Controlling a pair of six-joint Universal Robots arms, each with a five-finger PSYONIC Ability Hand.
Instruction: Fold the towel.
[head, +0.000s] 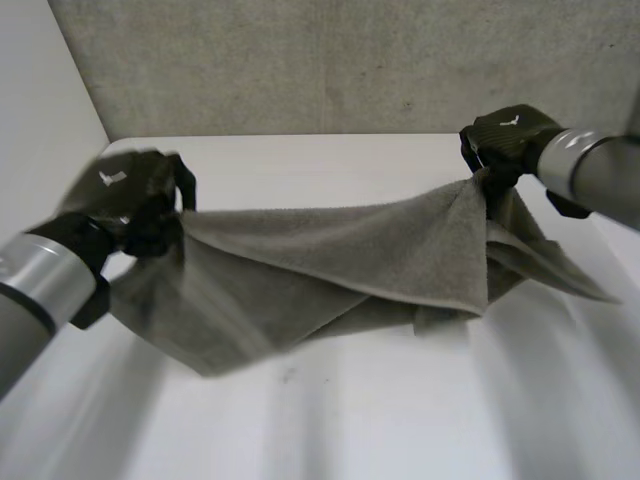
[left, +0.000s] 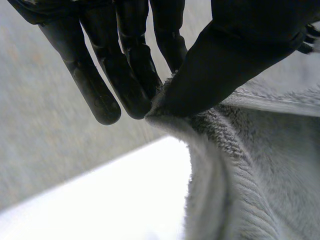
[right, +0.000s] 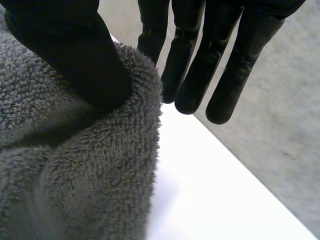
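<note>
Towel (head: 330, 255), grey and thick-piled, hangs stretched between the two hands above the white desk (head: 330, 420). The left hand (head: 120, 195) is at the towel's left end, grasping the top edge there: in the left wrist view its thumb pinches the cloth against straight fingers. The right hand (head: 510, 135) is at the towel's right end, held a little lower, and grasps a bunched corner the same way between thumb and fingers. Between them the towel sags in loose folds; whether its lowest fold touches the desk I cannot tell. A grey wall (head: 300, 60) stands beyond the towel.
</note>
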